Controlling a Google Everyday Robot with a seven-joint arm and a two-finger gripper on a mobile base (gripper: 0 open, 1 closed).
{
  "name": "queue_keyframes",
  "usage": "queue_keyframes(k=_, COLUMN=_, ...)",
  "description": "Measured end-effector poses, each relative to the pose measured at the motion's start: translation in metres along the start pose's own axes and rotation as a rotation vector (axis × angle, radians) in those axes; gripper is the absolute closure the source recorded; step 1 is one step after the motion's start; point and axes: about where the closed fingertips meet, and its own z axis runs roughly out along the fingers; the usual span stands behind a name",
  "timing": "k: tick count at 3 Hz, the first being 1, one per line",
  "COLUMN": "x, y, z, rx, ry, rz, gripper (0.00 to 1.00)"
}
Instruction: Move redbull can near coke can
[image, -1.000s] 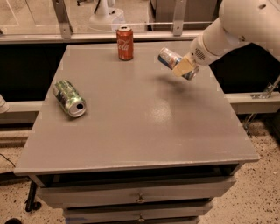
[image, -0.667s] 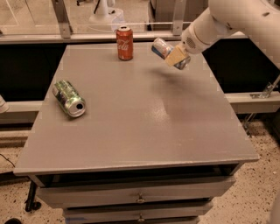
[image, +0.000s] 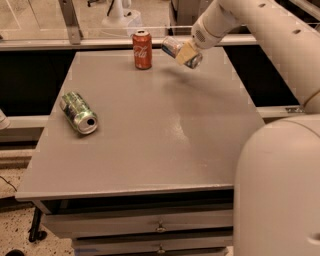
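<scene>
Carried leftward, the slim blue-and-silver metal redbull can hung tilted above the surface, pinched between gripper fingers, near the red coke can.

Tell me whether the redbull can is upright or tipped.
Tipped: the redbull can lies sideways in the end effector, above the table beside the upright coke can.

White script is borne by a red metal drink can (top silver). A slim blue-and-silver metal can is clasped by the gripper's tan fingers above the flat grey surface's far edge. A cylindrical metal can is patterned green-and-silver.
</scene>
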Motion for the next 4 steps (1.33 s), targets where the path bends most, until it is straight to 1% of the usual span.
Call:
queue_keyframes(k=1, x=-0.02, y=0.009, z=0.019, rx=-0.036, ry=0.005, rz=0.004, gripper=1.0)
queue_keyframes(k=2, x=-0.035, y=0.02, z=0.032, rx=-0.04, ry=0.009, rz=0.017, gripper=1.0)
queue_keyframes(k=3, x=-0.039, y=0.024, z=0.048, rx=-0.019, ry=0.031, rz=0.048, gripper=1.0)
queue_keyframes(k=4, x=-0.035, y=0.021, z=0.063, rx=0.006, ry=0.059, rz=0.077, gripper=1.0)
